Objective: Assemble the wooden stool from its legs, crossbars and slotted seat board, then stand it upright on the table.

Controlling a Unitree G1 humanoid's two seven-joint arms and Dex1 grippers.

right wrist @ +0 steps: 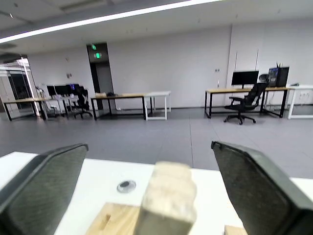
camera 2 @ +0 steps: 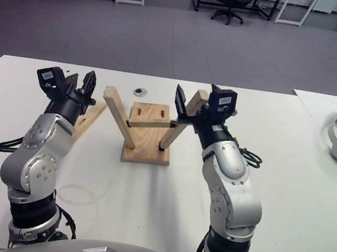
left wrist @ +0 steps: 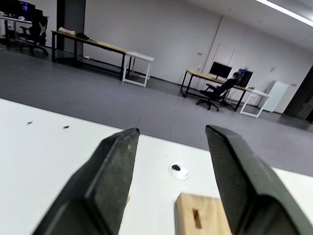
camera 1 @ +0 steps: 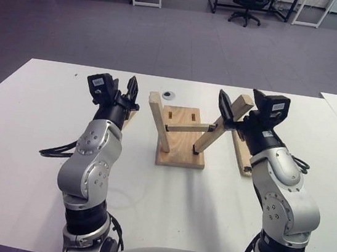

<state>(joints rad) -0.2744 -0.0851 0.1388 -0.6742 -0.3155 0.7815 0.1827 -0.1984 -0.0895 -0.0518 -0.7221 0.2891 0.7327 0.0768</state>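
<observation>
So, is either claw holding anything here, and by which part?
Nothing is held: left claw open, right claw open around the top of a stool leg, not touching it.

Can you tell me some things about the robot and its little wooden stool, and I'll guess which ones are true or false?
1. The seat board lies flat on the table. True.
2. A crossbar runs between the left leg and the right leg. True.
3. The stool has all four legs in. False: only two legs are in, and a spare wooden piece lies on the table by the right arm.
4. The right end effector is squeezing a leg. False: it is open.
5. The left end effector is open. True.
</observation>
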